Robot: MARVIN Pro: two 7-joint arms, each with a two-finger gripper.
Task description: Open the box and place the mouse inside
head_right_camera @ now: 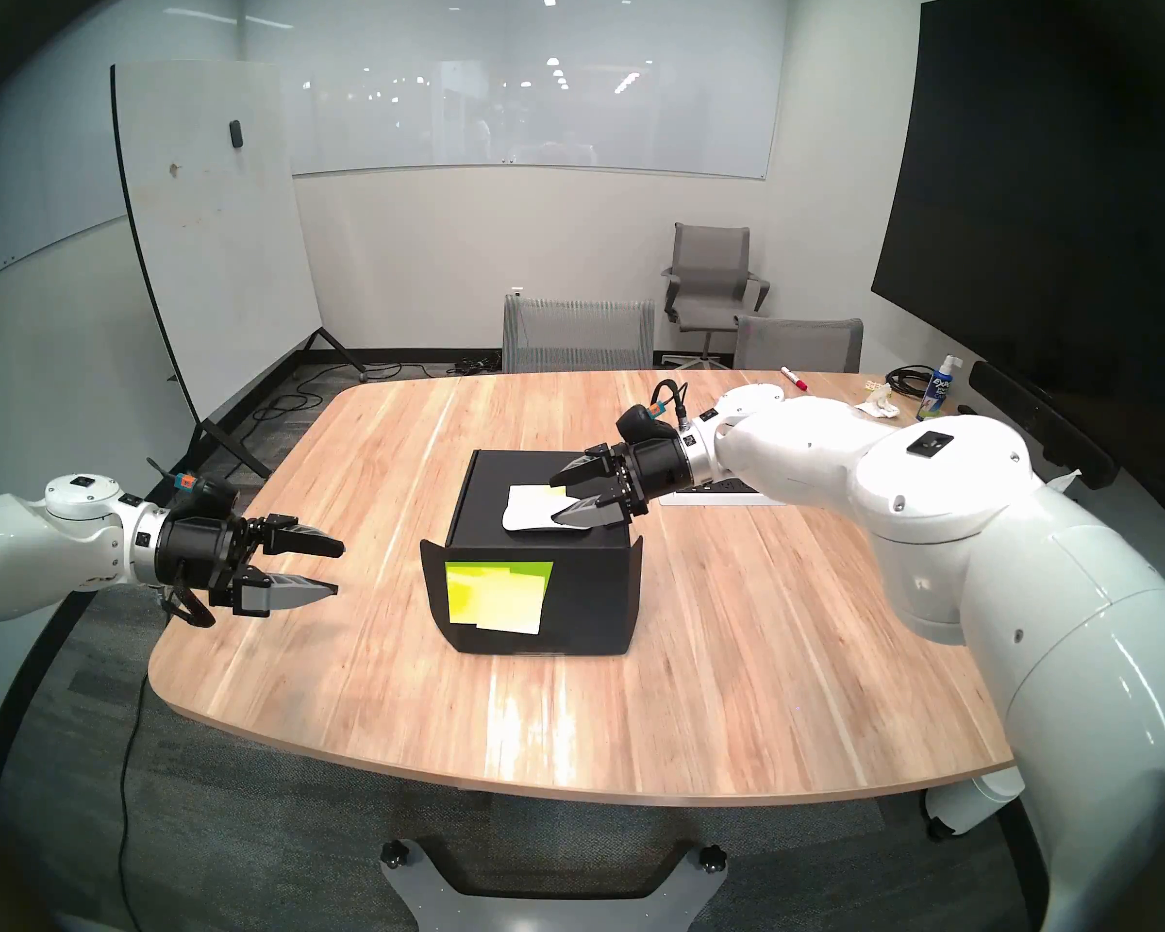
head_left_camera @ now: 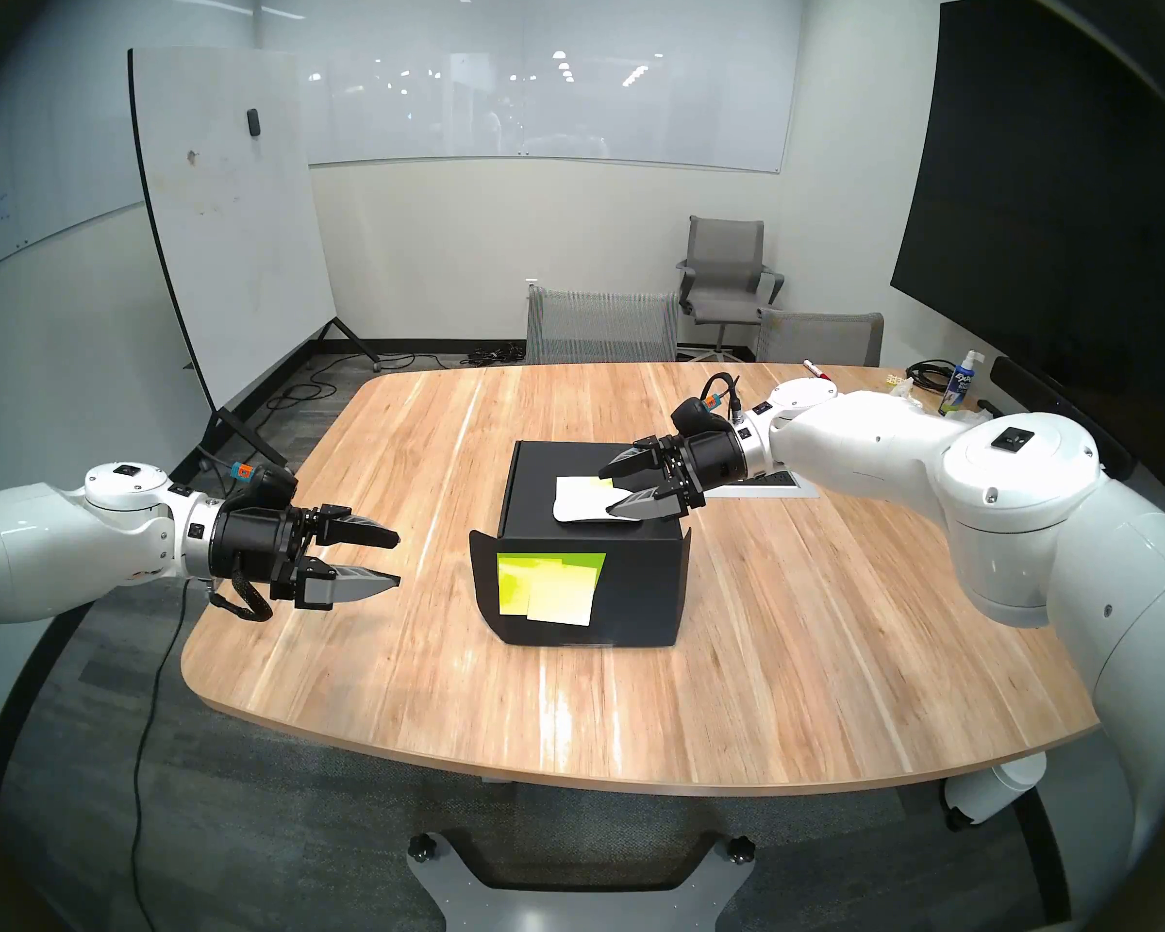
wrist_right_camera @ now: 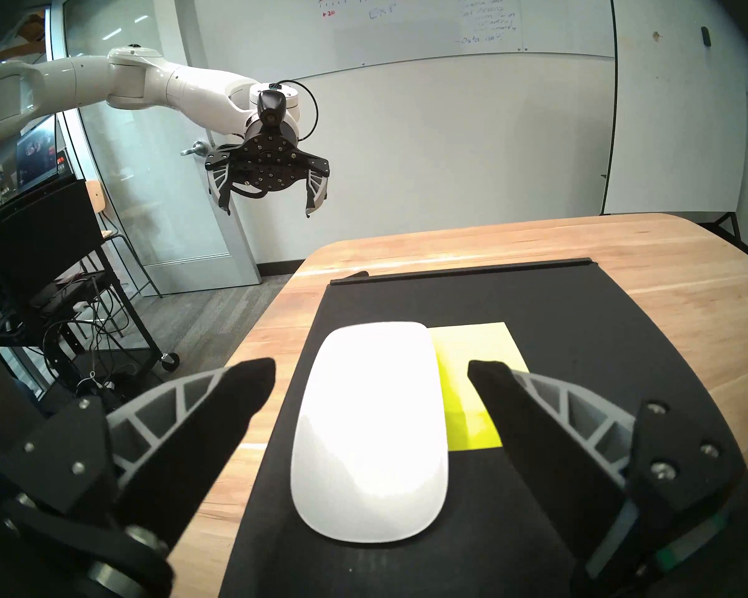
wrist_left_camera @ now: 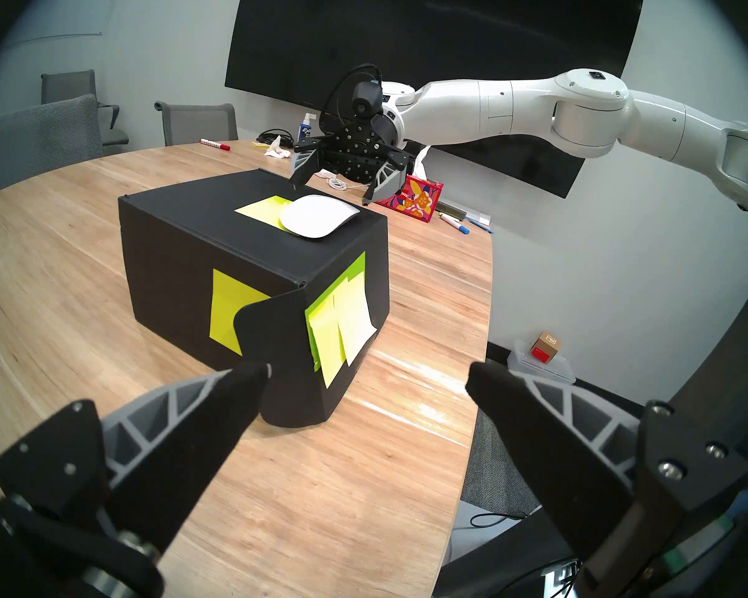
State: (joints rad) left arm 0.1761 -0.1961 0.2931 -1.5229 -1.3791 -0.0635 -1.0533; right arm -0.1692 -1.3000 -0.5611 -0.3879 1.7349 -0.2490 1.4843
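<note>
The black box stands mid-table with its lid down, yellow-green sticky notes on the front flap. The white mouse lies on top of the lid, partly over another sticky note. My right gripper is open just above the lid, a finger on each side of the mouse, not touching it. My left gripper is open and empty, in the air left of the box, level with the flap's side wing. The box's inside is hidden.
The wooden table bears a power outlet plate under my right arm. At its far right are a red patterned tissue box, a red marker, a spray bottle and cables. Chairs stand behind the table.
</note>
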